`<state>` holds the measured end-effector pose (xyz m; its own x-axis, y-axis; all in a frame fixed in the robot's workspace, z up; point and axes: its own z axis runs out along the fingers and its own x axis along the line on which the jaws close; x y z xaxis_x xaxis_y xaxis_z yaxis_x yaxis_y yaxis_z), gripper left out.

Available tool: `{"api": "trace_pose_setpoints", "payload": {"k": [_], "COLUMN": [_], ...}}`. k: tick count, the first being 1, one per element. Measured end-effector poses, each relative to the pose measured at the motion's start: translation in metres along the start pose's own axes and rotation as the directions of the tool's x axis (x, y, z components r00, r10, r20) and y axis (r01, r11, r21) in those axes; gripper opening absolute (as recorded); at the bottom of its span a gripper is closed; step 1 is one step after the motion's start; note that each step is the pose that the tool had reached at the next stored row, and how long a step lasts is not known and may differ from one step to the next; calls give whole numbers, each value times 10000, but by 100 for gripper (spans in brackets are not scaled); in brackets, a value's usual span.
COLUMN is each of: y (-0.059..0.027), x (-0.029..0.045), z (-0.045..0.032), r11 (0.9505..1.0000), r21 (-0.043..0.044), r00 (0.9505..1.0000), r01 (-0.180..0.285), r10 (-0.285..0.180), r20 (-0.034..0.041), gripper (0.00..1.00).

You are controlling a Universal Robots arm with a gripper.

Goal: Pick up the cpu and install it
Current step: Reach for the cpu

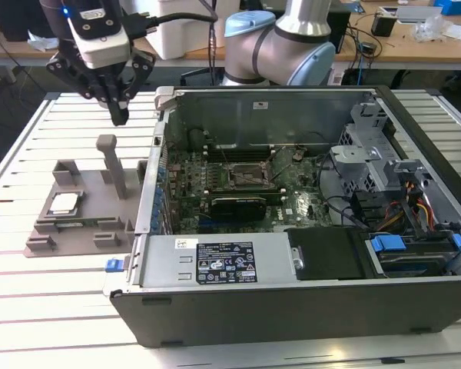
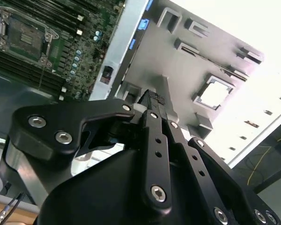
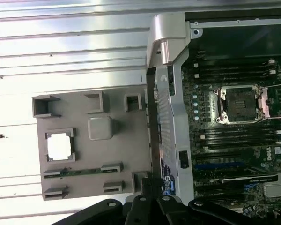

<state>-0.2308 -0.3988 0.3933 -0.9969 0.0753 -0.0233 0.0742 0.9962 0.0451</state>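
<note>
1. My jaws are hanging pinched together, gripping nothing, above the grey fixture block (image 1: 100, 207), just by its upright post (image 1: 111, 165).
2. The cpu (image 1: 64, 204) is lying flat in the block's square pocket, seemingly presented for a top grab.
3. The socket (image 1: 246, 178) inside the open computer case (image 1: 330, 307) is looking empty.
4. A slatted metal desk (image 1: 46, 123) is carrying both; cluttered lab benches are sitting behind.

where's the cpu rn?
Exterior view's left: the cpu lies in the grey fixture's recess, beside the open case; the gripper hangs above, apart.
</note>
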Motion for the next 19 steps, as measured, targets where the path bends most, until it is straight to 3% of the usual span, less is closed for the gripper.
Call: {"api": "trace_pose_setpoints", "payload": {"k": [3, 5, 14, 19], "y": [-5, -12, -32, -38], "x": [67, 164, 436, 516], "z": [-2, -4, -12, -14], "r11": [10000, 10000, 10000, 10000], "r21": [0, 0, 1, 1], "r00": [10000, 10000, 10000, 10000], "r01": [0, 0, -1, 0], "r10": [0, 0, 1, 0], "r20": [0, 0, 0, 1], "gripper": [11, 11, 11, 11]}}
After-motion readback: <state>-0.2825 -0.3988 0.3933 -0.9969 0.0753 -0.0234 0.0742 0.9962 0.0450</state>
